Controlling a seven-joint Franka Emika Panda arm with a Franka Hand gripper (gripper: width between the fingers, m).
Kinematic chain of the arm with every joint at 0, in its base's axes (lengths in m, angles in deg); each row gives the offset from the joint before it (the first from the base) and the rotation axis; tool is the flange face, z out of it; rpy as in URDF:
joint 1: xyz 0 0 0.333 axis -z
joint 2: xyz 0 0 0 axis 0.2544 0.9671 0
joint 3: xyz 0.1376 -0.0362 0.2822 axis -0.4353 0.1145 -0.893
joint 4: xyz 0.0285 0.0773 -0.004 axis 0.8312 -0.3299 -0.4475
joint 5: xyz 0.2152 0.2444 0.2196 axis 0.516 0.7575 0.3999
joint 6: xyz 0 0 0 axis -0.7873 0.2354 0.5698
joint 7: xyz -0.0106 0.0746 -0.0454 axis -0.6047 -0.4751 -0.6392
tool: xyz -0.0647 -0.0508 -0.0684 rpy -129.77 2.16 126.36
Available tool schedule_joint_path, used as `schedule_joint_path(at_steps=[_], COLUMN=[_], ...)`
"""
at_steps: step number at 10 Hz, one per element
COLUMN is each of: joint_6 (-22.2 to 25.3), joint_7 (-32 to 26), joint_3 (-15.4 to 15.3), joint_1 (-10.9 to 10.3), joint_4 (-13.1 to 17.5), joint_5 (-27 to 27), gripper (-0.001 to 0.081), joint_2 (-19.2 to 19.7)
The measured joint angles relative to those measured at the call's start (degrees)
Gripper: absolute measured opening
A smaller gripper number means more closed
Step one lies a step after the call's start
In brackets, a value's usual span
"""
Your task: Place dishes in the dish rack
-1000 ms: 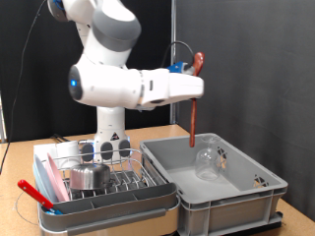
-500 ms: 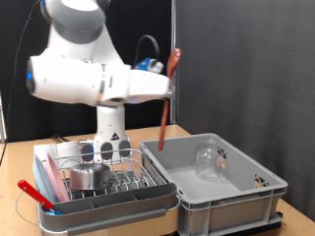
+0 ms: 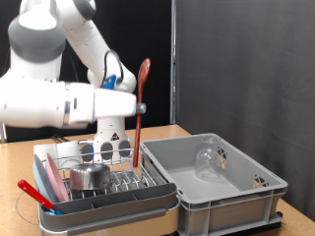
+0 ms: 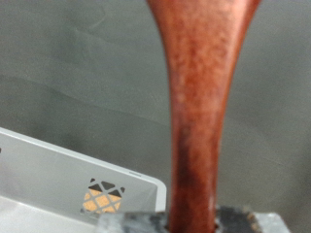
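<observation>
The exterior view stands off the arm from a little above table height and faces the robot, with the gripper (image 3: 136, 106) in the upper middle. The wrist view sits on the hand, looks along the fingers and is very close. Both views share the red-brown wooden spoon (image 3: 139, 108) (image 4: 202, 107).

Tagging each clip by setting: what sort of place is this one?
Probably a robotics lab made up as a dishwashing station: a black curtain backdrop, a wooden table carrying a dish rack and grey crate, and the end effector holding a wooden spoon.
</observation>
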Motion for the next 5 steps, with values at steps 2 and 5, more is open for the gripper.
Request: schedule_joint_path(at_steps=[2,5], joint_6=[0.0,0.5], joint_7=[1.2,4.3], joint_3=[2.1,3.8], joint_1=[-3.6,-8.2], joint_4=[2.9,4.3], joint_5=[-3.3,-7.1], gripper=[0.0075,0.0075], joint_2=[5.0,9.6])
